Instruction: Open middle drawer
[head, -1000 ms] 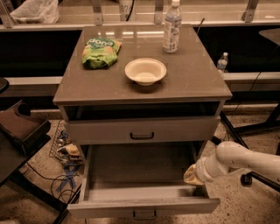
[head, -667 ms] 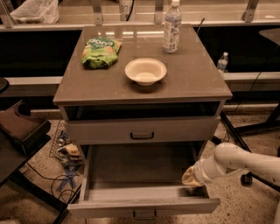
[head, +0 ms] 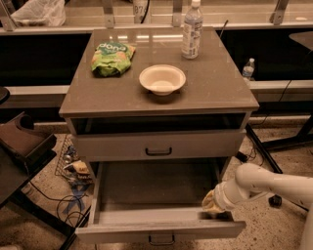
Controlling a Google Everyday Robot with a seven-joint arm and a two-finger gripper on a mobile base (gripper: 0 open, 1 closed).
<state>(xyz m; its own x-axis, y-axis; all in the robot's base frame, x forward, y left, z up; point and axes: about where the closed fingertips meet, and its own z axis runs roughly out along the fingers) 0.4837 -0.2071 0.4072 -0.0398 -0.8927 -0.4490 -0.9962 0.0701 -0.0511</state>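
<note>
At the far left, a crumpled white plastic bag (head: 38,11) lies on the ledge behind the cabinet, and lower down a dark brown seat (head: 23,141) stands on the speckled floor beside a tangle of black cables and small clutter (head: 73,172). The grey square cabinet top (head: 220,90) carries, from left to right, a green crinkled snack bag (head: 112,58), a shallow white round bowl (head: 162,79) near the middle, and an upright clear plastic water bottle (head: 192,29) at the back edge. The three stand well apart from one another.

Under the top runs a dark open slot, and below it sits a closed grey drawer with a small black handle (head: 159,151). Beneath that, the wide grey middle drawer (head: 156,228) stands pulled far out toward the camera, its plain grey box interior bare and its black bar handle at the centre of the front.

The yellowish gripper (head: 212,202) sits at the drawer's right front corner, just behind the front panel and against the right side wall. I cannot tell whether it is spread or closed. Its white rounded arm (head: 274,185) reaches in from the right edge. A small clear bottle (head: 248,68) stands on the ledge behind the cabinet's right side.
</note>
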